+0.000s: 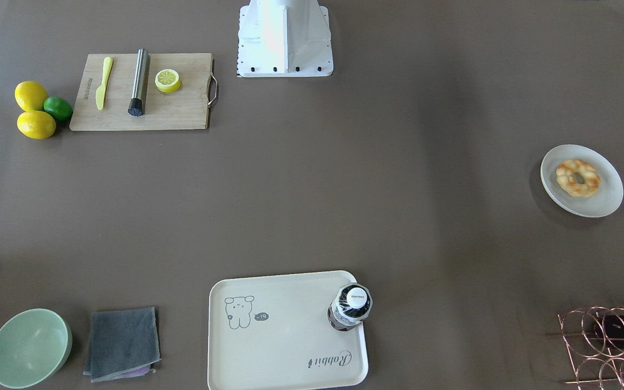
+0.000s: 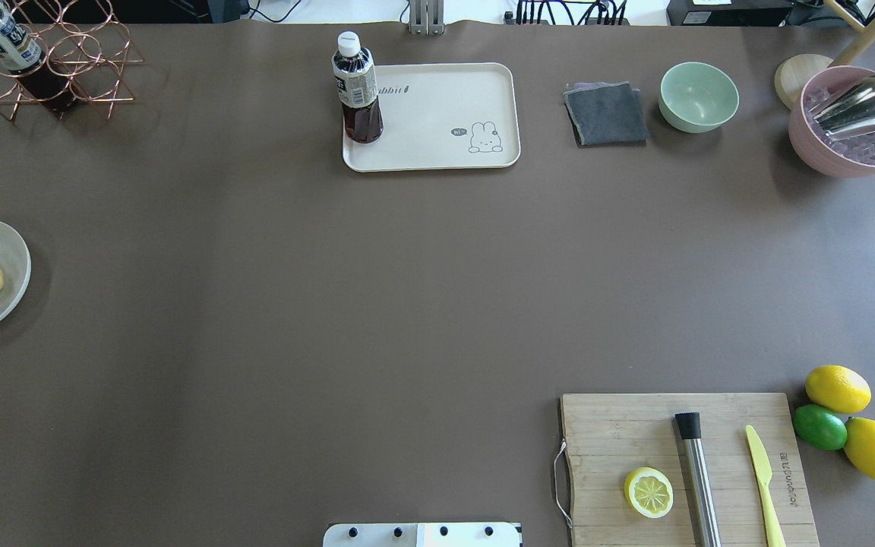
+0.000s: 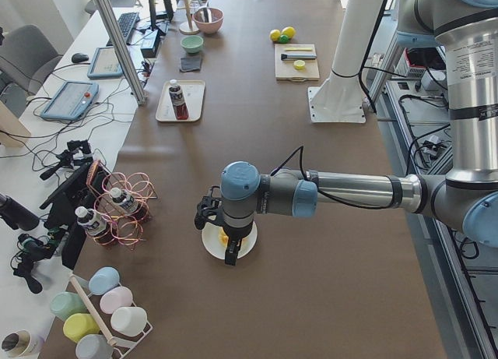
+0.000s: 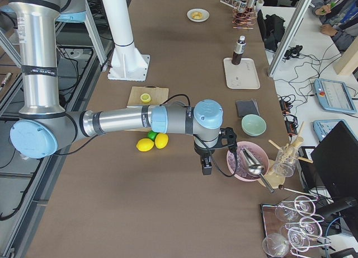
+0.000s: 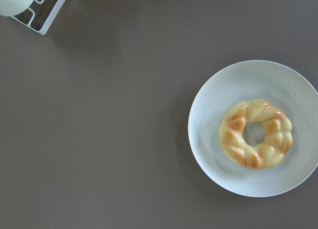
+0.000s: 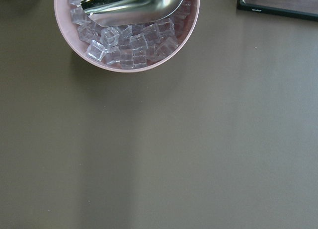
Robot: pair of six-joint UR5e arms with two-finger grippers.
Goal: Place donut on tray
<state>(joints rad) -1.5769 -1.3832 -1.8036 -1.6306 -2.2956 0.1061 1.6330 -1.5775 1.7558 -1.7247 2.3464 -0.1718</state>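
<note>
**Exterior front-facing.** The donut (image 1: 578,177) lies on a round pale plate (image 1: 603,203) well in from the table edge, on the robot's left. The tray (image 1: 279,346) is well apart from it, with a bottle (image 1: 351,306) standing in one corner. Neither arm shows. A delivery over that corner would likely topple the bottle.

**Overhead exterior.** Same layout. The half of the tray with the rabbit drawing is bare, and is judged the safer target.

**Exterior left.** The left gripper (image 3: 230,254) hangs over the plate. Its finger spread cannot be told here. A copper wire rack (image 3: 128,211) stands near and could be struck on the lift.

**Exterior right.** The right gripper (image 4: 206,166) hovers beside a pink bowl (image 4: 246,164), far from the donut. Its spread also cannot be told.

**Left wrist-mounted.** The donut sits right of the frame's centre and no fingers show. A straight descent may land on the plate's rim, tipping or sliding the plate. The lumpy glazed surface may slip in a light grip.

**Right wrist-mounted.** Ice cubes (image 6: 124,45) and a metal scoop (image 6: 134,3) show, and nothing of the task.
</note>
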